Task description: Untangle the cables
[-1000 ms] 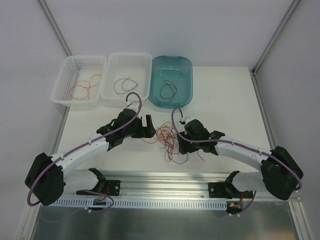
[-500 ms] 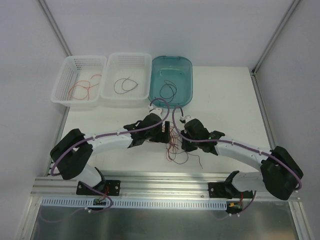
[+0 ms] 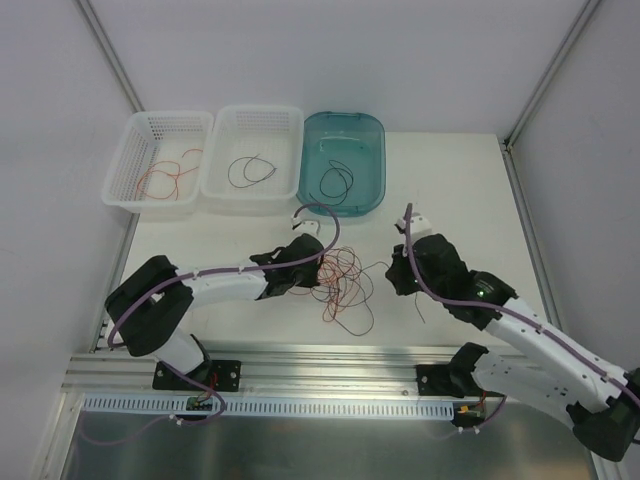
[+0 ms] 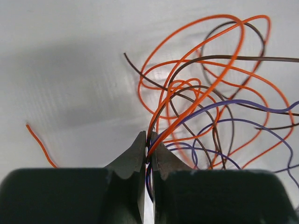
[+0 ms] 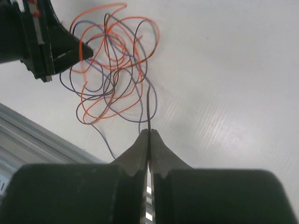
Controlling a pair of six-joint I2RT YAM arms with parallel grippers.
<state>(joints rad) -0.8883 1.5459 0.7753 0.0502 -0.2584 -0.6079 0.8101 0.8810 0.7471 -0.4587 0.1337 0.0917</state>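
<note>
Left of the teal see-through plastic tub [image 3: 362,150] stand 2 white mesh plastic baskets: the far one [image 3: 122,170] w/ a red-orange wire, the nearer one [image 3: 215,165] w/ a black wire. My left gripper [image 4: 147,141] is on the near side of the tub's left corner, jaws pressed together on several strands of the thin red-orange, black and purple cables [image 3: 342,280]. This tangle lies on the white table [image 3: 450,170], just near side of the tub. My right gripper [image 5: 148,133] is near side & right of the tub, closed too, pinching one dark strand.
</note>
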